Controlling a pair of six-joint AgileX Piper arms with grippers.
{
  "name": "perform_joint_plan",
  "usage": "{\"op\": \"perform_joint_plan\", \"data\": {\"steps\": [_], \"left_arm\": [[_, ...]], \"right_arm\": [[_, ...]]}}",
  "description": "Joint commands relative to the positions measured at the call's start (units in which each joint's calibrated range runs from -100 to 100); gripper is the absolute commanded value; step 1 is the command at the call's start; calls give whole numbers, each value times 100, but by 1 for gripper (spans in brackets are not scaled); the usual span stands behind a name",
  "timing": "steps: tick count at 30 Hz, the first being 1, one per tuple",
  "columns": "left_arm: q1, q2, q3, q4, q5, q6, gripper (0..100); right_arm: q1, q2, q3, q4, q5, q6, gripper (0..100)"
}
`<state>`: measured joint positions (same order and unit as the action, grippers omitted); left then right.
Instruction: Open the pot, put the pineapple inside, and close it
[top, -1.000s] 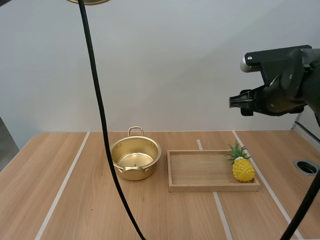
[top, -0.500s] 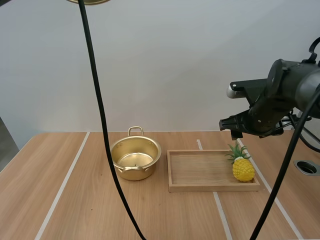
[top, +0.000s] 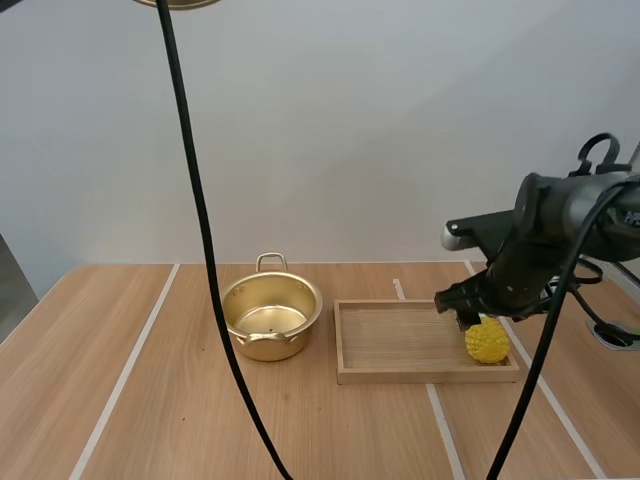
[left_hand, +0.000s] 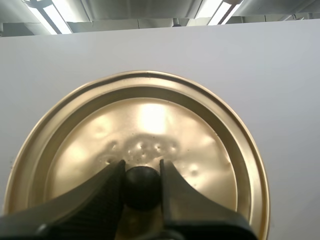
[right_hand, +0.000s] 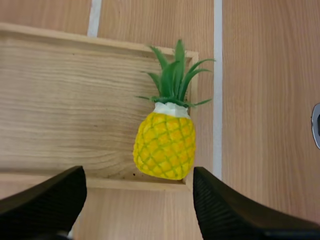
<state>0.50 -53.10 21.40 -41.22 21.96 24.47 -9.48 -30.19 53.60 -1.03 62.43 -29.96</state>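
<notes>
The gold pot (top: 270, 318) stands open on the table, left of the wooden tray (top: 400, 372). A yellow pineapple (top: 489, 344) with green leaves lies at the tray's right end. My right gripper (top: 458, 304) hangs just above it and covers its leaves. In the right wrist view the pineapple (right_hand: 165, 145) lies in the tray's corner (right_hand: 75, 115), with the right gripper (right_hand: 137, 210) open and its fingers (right_hand: 45, 205) wide apart on either side. My left gripper (left_hand: 142, 187) is shut on the black knob of the gold lid (left_hand: 150, 120), held high; the lid's rim (top: 178, 3) shows over the table.
A round metal-rimmed hole (top: 618, 335) sits in the table right of the tray. White stripes run across the wooden table (top: 120, 400). Bare wood lies in front of the pot and tray.
My right arm has come down and to the left, from high over the table to just above the pineapple. Pot, tray, pineapple and the held lid have not moved.
</notes>
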Motion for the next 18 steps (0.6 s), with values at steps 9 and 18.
{"op": "perform_joint_plan", "data": {"steps": [9, 18], "left_arm": [[-4, -21, -18, 5, -130, -27, 0], [-4, -21, -18, 5, -130, -27, 0]], "right_arm": [[-25, 359, 368, -320, -1288, 6, 100], [-25, 956, 368, -320, -1858, 6, 100]]}}
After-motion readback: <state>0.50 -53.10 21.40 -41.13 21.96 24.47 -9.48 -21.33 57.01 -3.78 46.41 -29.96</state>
